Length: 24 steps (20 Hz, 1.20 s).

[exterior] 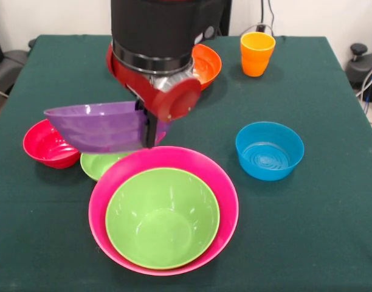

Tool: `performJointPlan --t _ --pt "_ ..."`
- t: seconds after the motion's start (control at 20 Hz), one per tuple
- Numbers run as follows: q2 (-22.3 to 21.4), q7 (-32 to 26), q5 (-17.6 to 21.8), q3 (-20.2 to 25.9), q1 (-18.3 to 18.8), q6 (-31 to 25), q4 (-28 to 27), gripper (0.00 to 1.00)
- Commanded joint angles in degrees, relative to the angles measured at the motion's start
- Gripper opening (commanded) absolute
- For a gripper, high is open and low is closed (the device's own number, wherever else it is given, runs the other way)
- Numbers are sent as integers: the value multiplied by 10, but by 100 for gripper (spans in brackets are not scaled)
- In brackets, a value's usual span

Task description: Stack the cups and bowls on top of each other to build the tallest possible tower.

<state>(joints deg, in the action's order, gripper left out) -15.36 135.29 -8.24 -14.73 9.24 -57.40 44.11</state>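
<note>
My gripper (151, 131) is shut on the right rim of a large purple bowl (98, 126) and holds it tilted in the air, just behind and left of the huge pink bowl (230, 207). A large lime green bowl (162, 218) sits nested inside the pink bowl at the table's front. A small red bowl (46, 143) and a small lime green bowl (99, 163) lie under and beside the held bowl. A small blue bowl (269, 150) stands at the right. An orange cup (256, 53) stands at the far right. The light green cup is hidden.
A large orange bowl (205, 64) sits at the far side, partly behind the arm (152, 36). The table wears a dark green cloth (320, 231). Cables and dark gear show past the table's right edge.
</note>
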Motion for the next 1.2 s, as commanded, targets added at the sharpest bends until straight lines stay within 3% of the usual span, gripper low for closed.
performJointPlan --t 0.05,0.25,0.4,0.65,1.2 --pt "81 -70 23 44 12 -145 -178 0" --pt "167 -64 10 23 32 -170 -320 0" --pt "203 -46 -10 4 35 -168 -368 0" --pt "209 -17 -49 -34 22 -194 -381 0" --pt "245 -14 -142 -103 -6 -156 -382 0"
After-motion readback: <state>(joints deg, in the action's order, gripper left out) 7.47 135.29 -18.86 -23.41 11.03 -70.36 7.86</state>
